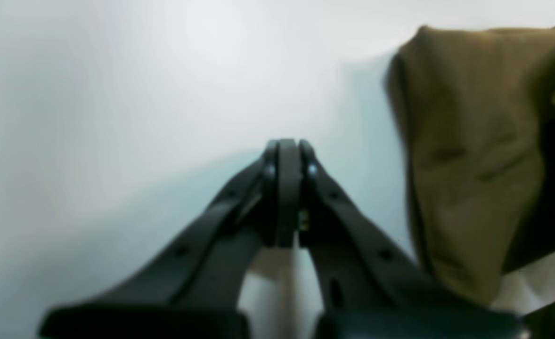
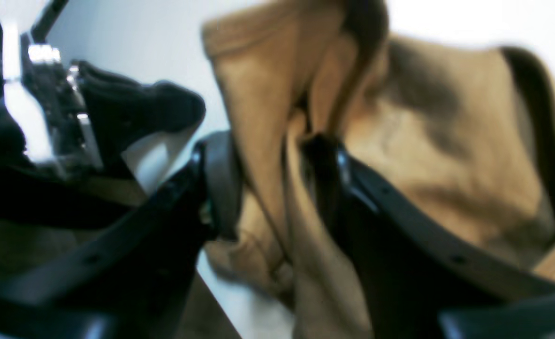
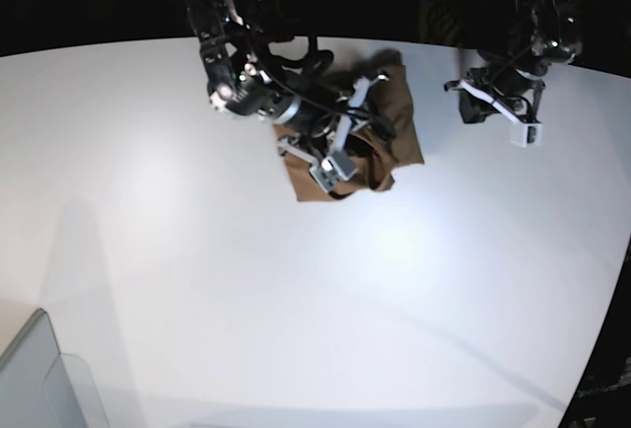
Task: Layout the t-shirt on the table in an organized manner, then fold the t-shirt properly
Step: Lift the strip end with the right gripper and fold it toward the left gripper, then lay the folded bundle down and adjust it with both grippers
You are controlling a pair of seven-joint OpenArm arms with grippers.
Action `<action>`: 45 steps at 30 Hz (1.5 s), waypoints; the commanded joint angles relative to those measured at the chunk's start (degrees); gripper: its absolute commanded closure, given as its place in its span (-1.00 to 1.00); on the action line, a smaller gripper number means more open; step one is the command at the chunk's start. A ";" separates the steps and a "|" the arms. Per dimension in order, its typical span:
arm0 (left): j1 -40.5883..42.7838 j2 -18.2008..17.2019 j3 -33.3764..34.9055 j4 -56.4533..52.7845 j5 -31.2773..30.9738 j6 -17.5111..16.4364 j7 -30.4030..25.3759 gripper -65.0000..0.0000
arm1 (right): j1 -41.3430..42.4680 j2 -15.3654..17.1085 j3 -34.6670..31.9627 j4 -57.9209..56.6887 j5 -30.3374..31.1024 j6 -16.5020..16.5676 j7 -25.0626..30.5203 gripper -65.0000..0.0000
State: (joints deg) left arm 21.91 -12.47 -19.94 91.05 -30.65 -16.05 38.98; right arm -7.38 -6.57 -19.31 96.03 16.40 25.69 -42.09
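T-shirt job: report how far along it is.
Done: nothing visibly finished; the t-shirt hangs bunched above the table. In hand: the right gripper has its jaws apart around a hanging fold of cloth, while the left gripper is shut, empty, beside the shirt. Left: spreading it flat, then all folding.

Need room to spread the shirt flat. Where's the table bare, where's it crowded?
Bare: the wide stretch of table in front of the t-shirt, and the near-left area down to the grey bin corner. Crowded: the far edge, where the right pincer sits in the bunched shirt and the left pincer hangs beside it.
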 commanded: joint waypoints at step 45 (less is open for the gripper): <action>7.76 -0.41 -12.19 12.03 -5.17 1.50 1.77 0.99 | 4.52 1.51 -16.43 -5.87 1.40 0.37 8.37 -0.09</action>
State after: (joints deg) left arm 29.56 -12.36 -31.75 102.06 -35.20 -14.41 41.82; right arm -3.62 -4.45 -35.75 88.99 16.88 25.69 -35.11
